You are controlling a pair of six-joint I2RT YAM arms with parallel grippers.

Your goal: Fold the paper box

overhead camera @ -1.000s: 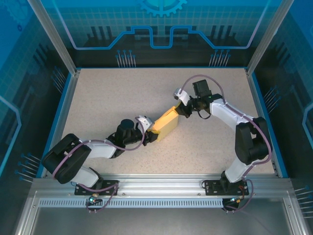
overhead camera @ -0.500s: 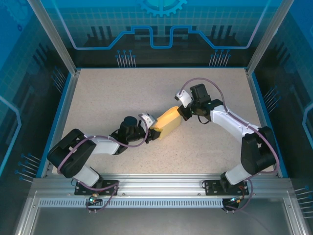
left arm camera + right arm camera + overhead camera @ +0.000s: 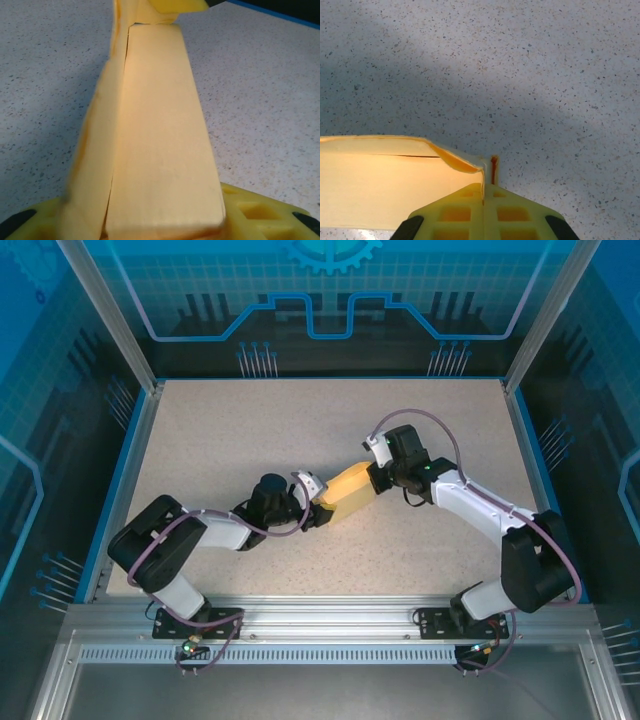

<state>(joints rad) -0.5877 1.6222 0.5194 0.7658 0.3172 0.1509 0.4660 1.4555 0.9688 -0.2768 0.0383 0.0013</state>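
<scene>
Two claws meet on the box (image 3: 347, 492), which sits at about the middle of the surface (image 3: 220, 440). It lies slantwise, with one end toward the near left corner and the other toward the far right corner. It is pale yellow and already looks like a shallow oblong box.

Your left claw (image 3: 318, 506) is at the near-left end of the box. From the left wrist you see the box running lengthwise away from the camera, with one broad face showing and a narrower side wall along its left. A thin slit runs where the two meet. Its near end lies between the yellow fingers (image 3: 260, 212), which stand apart on either side. You cannot tell from these views whether they press on it or only flank it.

Your right claw (image 3: 376, 474) is at the far-right end. In the right wrist view its two yellow fingers are drawn together, with a thin edge of card nipped between them at the box's corner. The card just above curls slightly inward. Speckled surface lies beyond.
</scene>
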